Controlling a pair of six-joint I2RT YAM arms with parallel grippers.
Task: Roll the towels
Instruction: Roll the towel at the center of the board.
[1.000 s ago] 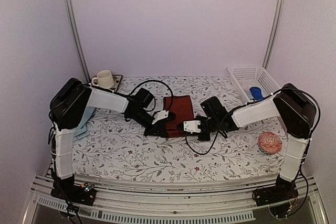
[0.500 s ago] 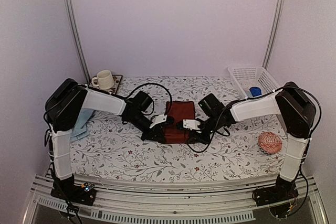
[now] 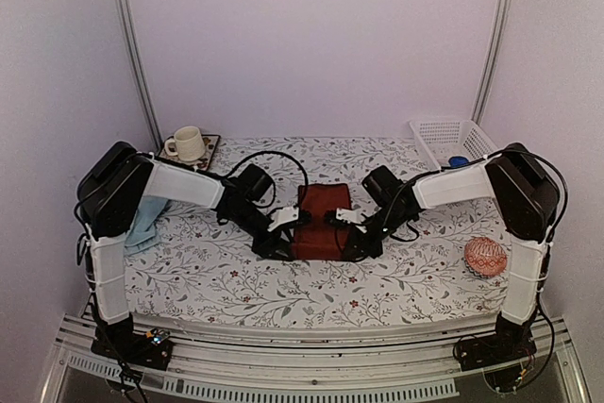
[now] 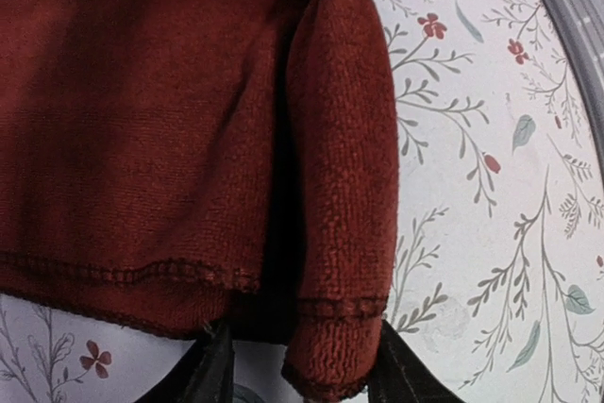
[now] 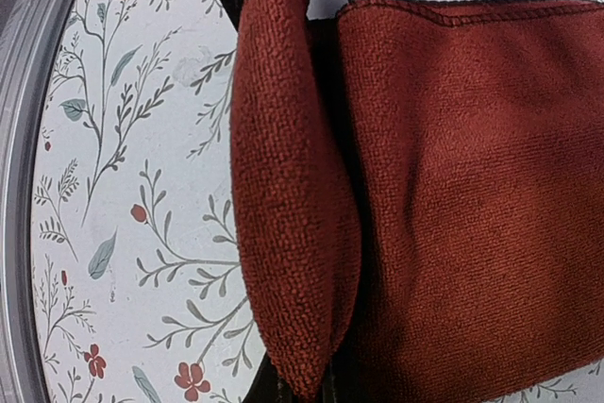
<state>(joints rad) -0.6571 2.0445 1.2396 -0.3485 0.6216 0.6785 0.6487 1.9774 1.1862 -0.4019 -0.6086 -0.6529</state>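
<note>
The dark maroon terry towel point(image 3: 321, 212) lay at the middle of the flower-printed tablecloth point(image 3: 236, 280), most of it flat. Its near edge was turned over into a thick rolled fold point(image 4: 342, 167) running across the towel's width. In the left wrist view, the left gripper point(image 4: 307, 379) straddled one end of that fold, with its dark fingers point(image 4: 215, 370) standing apart on either side of it. We saw the cloth sitting loosely between them. At the other end, the right gripper point(image 5: 297, 392) had its fingers drawn together on the fold, pinching it. From above, both grippers met low over the towel's near side, the left arm reaching in from the left and the right arm from the right.

The pale light blue towel point(image 3: 143, 226) lay crumpled at the table's left edge, partly hidden under the left arm. Behind it a cream mug point(image 3: 187, 142) stood on a small dark tray point(image 3: 209, 142). At the far right corner was a white plastic basket point(image 3: 444, 134) holding a small bright blue object point(image 3: 458, 161). An orange-pink patterned ball point(image 3: 486, 257) rested near the right arm's upright link.
</note>
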